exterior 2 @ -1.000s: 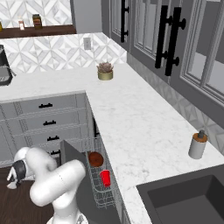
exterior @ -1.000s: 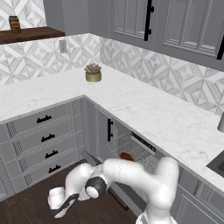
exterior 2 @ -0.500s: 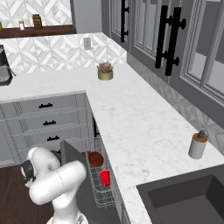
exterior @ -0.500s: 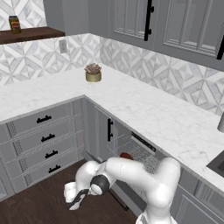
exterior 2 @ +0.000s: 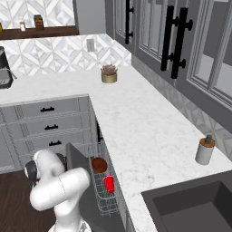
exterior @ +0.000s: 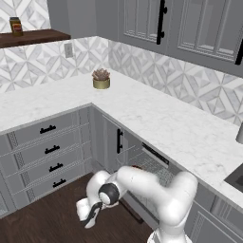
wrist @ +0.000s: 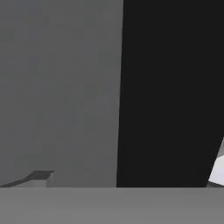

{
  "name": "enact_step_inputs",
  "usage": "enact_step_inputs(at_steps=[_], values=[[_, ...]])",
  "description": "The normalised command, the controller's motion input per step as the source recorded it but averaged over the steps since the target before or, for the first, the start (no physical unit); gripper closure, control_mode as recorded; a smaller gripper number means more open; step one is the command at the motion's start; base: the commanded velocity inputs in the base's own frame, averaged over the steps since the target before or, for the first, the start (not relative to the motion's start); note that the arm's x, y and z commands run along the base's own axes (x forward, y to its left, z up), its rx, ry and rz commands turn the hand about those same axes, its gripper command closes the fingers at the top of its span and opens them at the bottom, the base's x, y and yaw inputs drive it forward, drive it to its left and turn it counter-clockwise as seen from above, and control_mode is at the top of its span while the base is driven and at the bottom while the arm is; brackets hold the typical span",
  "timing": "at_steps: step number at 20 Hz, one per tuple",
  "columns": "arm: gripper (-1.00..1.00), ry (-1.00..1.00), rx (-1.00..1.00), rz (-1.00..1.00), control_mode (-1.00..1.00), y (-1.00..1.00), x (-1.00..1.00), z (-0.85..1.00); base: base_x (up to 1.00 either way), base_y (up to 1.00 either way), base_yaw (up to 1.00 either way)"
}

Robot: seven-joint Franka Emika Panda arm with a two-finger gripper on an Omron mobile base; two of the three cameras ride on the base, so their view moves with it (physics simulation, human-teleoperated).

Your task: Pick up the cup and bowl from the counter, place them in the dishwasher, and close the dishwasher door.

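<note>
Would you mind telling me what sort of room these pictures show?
A rendered home kitchen: an L-shaped marble counter over grey drawers, a sink, and an open dishwasher holding a cup and bowl.

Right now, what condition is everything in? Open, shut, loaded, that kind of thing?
cup: upright in the dishwasher rack.
bowl: in the rack beside the cup.
dishwasher door: partly raised, not shut.
gripper: low by the door; jaws unclear.
drawers: shut.
soap dispenser: upright on the counter.

Base views look down from behind the arm, sharing the counter (exterior: 156, 118) and dishwasher (exterior 2: 106, 195); hand view sits close against a grey panel.
</note>
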Motion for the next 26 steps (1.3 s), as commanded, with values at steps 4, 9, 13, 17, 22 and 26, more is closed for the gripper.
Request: enact_step_inputs(at_steps=[4,9,13,17,22,26], values=[[-1.0,-0.11,0.0,0.28,-1.0,-1.0,0.24,0.06,0.0,0.0,0.0],[-1.0,-0.08,0.0,0.3,-1.0,-1.0,0.17,0.11,0.0,0.0,0.0],[-1.0,-0.01,0.0,0.25,-1.0,-1.0,0.19,0.03,0.0,0.0,0.0],[-1.0,0.0,0.01,0.22,-1.0,-1.0,0.19,0.0,0.0,0.0,0.0],[-1.0,0.0,0.06,0.2,-1.0,-1.0,0.23,0.0,0.0,0.0,0.0],[-1.0,0.0,0.12,0.1,-1.0,-1.0,0.39,0.0,0.0,0.0,0.0]])
